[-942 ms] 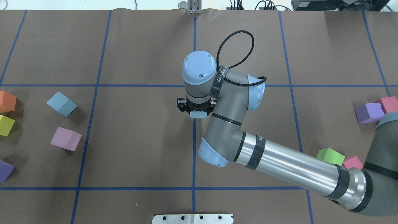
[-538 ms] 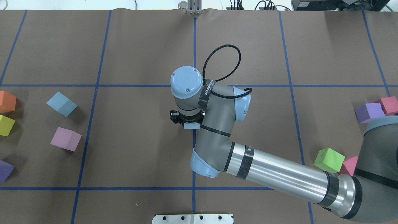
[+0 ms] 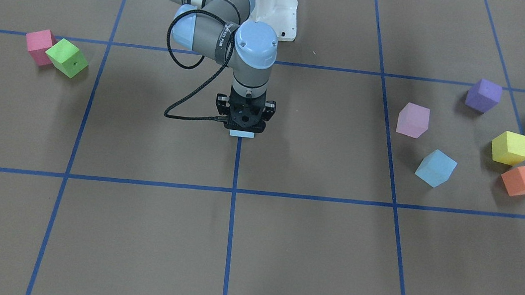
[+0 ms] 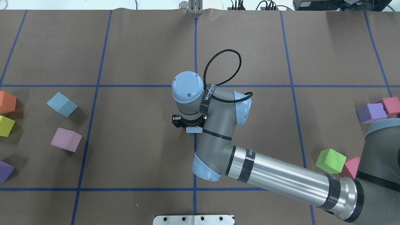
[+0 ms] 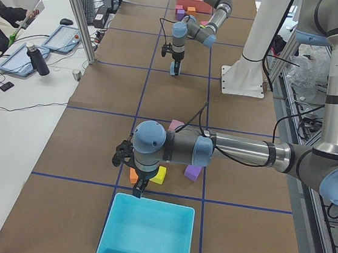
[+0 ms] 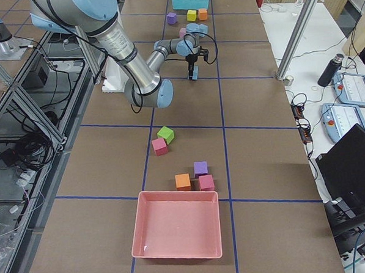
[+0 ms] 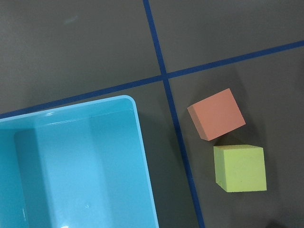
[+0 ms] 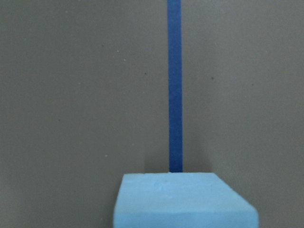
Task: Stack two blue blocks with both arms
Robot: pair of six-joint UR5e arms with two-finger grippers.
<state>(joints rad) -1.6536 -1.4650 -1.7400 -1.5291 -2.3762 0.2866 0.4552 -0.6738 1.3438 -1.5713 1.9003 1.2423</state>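
My right gripper (image 4: 188, 124) points straight down at the table's centre line, shut on a pale blue block (image 4: 193, 130). The front view shows that block (image 3: 242, 134) under the fingers, low at the brown table surface. The right wrist view shows its top (image 8: 183, 202) beside the blue tape line. The second blue block (image 4: 62, 104) lies free on the left part of the table, on the right in the front view (image 3: 435, 168). My left gripper (image 5: 139, 190) shows only in the exterior left view, above the turquoise box rim (image 5: 148, 200); I cannot tell whether it is open.
Near the free blue block lie a lilac cube (image 4: 66, 139), an orange cube (image 4: 6, 102), a yellow cube (image 4: 5, 125) and a purple cube (image 4: 4, 171). On the right lie purple (image 4: 370, 113), pink (image 4: 389, 105) and green (image 4: 330, 160) cubes. A pink tray (image 6: 178, 231) stands at the right end.
My right arm has moved left and toward the robot's side with the blue block in its gripper, then barely shifted. The loose cubes have not moved.
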